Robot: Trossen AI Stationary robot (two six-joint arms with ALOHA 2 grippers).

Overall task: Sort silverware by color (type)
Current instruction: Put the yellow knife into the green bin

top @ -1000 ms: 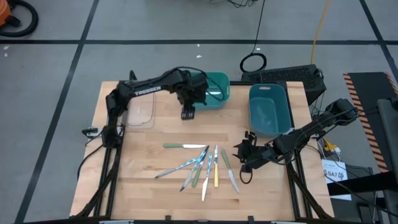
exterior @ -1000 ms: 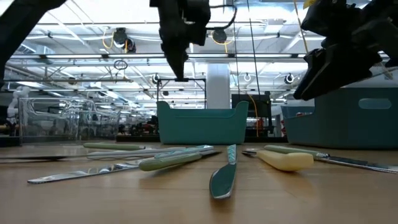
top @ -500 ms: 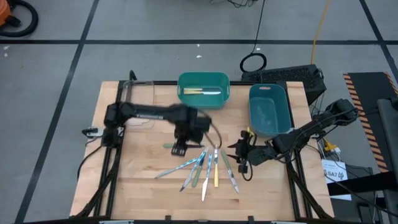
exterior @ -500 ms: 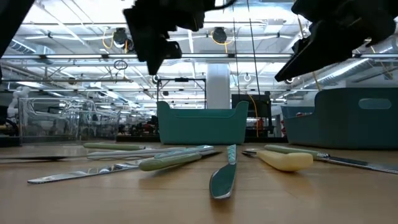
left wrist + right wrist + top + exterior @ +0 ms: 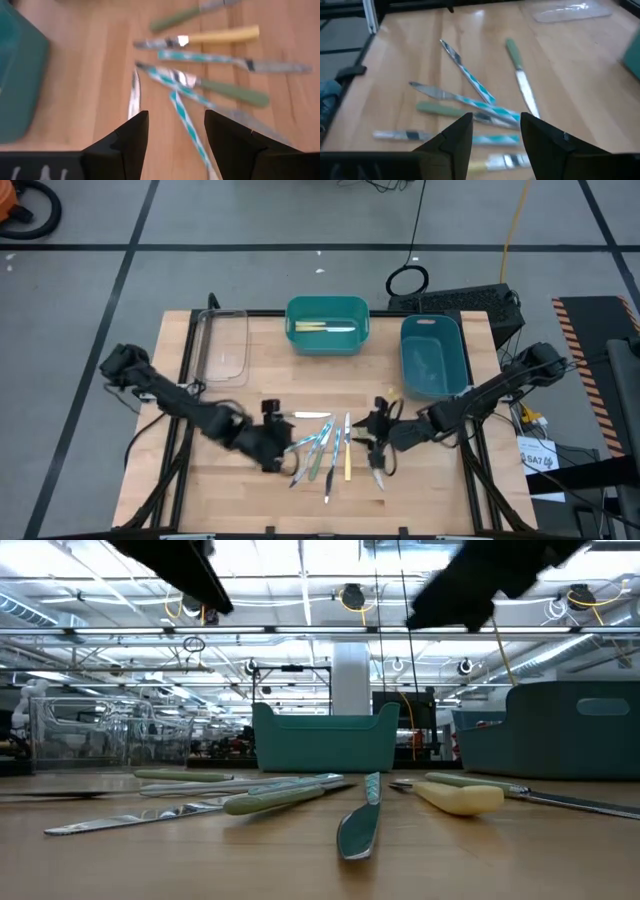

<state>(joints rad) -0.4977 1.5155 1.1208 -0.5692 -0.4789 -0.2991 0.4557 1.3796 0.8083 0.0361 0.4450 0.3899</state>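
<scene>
The silverware [image 5: 322, 445] lies in a loose pile on the wooden table, near its front edge. The pieces have yellow [image 5: 220, 36], pale green [image 5: 515, 55] or blue-patterned [image 5: 470, 80] handles. Two more yellow-handled pieces lie in the teal bin [image 5: 327, 308] at the back. My left gripper [image 5: 280, 452] [image 5: 175, 135] hovers open just left of the pile, slanting down at it. My right gripper [image 5: 366, 438] [image 5: 495, 132] hovers open just right of the pile. In the low view only the dark arms show at the top, above the utensils [image 5: 360, 820].
A blue bin [image 5: 435, 355] stands at the back right and a clear tray [image 5: 222, 345] at the back left. Bare wood lies left of the pile and between the pile and the bins.
My left gripper has swung from above the teal bin toward the table's near edge and down, ending left of the silverware pile, still open. My right gripper has crept toward the pile and risen a little. The silverware has not moved.
</scene>
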